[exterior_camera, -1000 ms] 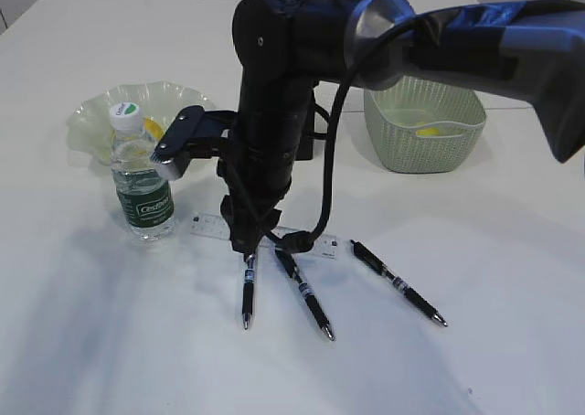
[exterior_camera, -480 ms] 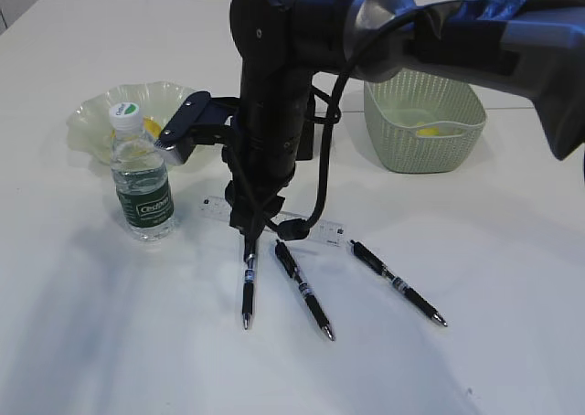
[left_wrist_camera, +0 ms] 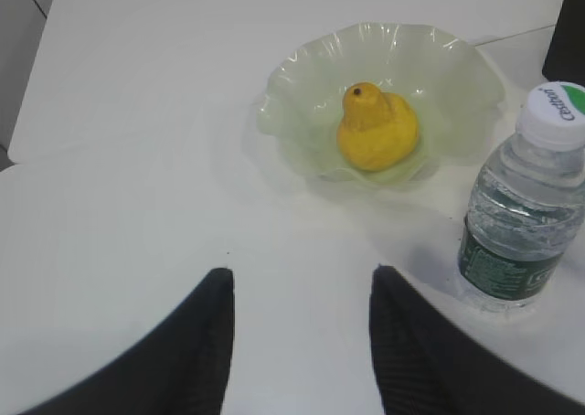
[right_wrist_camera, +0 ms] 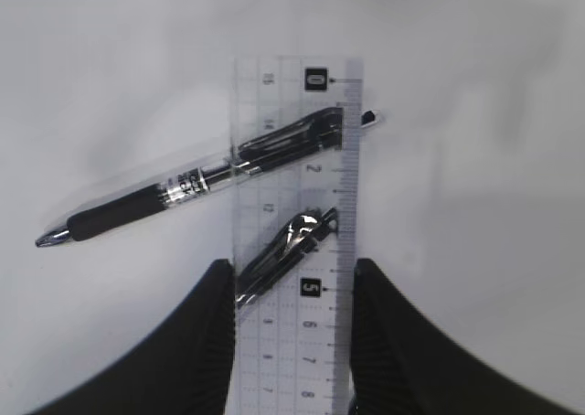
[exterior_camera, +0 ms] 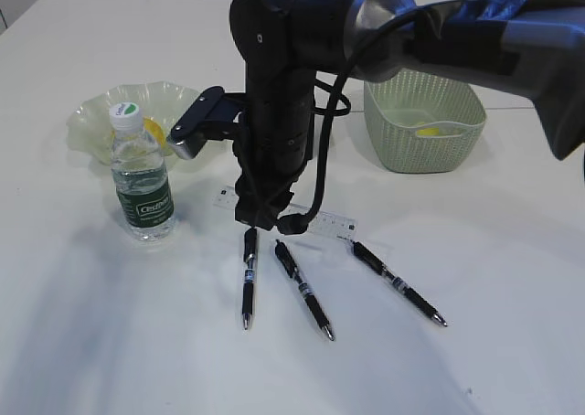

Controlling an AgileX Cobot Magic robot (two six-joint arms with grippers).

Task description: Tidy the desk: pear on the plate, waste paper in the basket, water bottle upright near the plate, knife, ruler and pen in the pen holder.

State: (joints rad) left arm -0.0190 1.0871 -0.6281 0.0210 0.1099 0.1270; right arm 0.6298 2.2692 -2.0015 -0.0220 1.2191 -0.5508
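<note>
The right gripper (right_wrist_camera: pixel 285 342) hangs over the white counter (right_wrist_camera: pixel 475 205), its two dark fingers (right_wrist_camera: pixel 196 342) rising from the bottom edge of the picture, one on each side of the clear ruler (right_wrist_camera: pixel 294 250). The ruler runs straight up between them, each long edge at or just inside a finger's inner face (whether they actually press it, I cannot tell). Through the clear plastic two black pens show. The upper pen (right_wrist_camera: pixel 201 182) lies aslant, its tip pointing left and its clip end under the ruler. Of the lower pen (right_wrist_camera: pixel 283 255) only a short dark stretch shows, close beside the left finger.
</note>
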